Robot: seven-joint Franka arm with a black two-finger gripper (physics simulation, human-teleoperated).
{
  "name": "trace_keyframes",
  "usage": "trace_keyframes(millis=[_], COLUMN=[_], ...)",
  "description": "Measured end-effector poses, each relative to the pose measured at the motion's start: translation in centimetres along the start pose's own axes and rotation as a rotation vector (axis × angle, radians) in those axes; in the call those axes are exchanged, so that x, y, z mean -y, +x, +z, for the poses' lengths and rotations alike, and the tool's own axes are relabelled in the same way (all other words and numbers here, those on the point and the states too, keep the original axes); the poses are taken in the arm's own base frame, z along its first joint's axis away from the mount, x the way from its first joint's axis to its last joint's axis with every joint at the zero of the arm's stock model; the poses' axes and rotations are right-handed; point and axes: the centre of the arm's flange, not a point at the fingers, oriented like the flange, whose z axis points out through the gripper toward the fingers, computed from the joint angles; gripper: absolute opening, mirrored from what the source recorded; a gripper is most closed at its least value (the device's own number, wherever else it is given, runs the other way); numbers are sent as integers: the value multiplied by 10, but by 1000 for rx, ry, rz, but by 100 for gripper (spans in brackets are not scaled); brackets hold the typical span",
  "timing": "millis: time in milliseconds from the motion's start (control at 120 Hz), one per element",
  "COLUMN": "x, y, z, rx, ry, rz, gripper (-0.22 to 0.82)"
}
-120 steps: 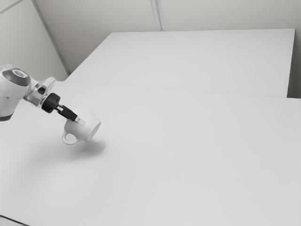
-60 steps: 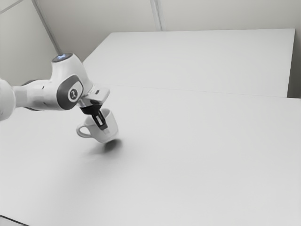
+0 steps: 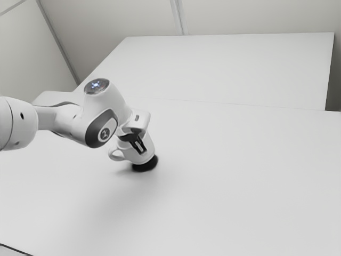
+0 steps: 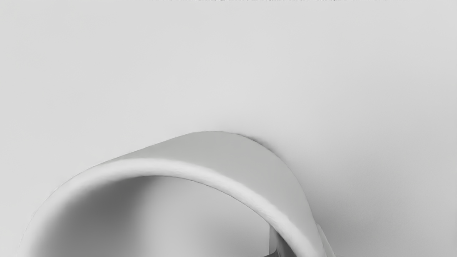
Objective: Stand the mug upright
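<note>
The black gripper (image 3: 139,146) is pinching the mug (image 3: 149,146) by its side wall, one finger inside and one outside. I think that's so the mug tips when the hand tips. The mug leans a bit, open end up, just over the dark shadow (image 3: 145,164) on the table (image 3: 240,176). I can't tell if its bottom edge touches. Its handle (image 3: 114,155) points back to the arm's side, out of the fingers' way.
</note>
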Motion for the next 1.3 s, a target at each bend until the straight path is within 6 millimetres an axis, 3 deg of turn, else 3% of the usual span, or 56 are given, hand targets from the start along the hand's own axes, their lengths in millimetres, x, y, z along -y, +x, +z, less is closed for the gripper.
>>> trace_keyframes(millis=[275,450,817,1042,1200,1300], x=[-24,-19,11,4,-4,-7], y=[11,8,-10,-6,0,4], z=[24,25,27,27,22,8], rx=[18,20,34,33,26,8], ry=[-21,-14,-4,-6,-6,2], rz=[-43,-90,-185,-183,-170,-165], gripper=[-18,-16,19,44,53,56])
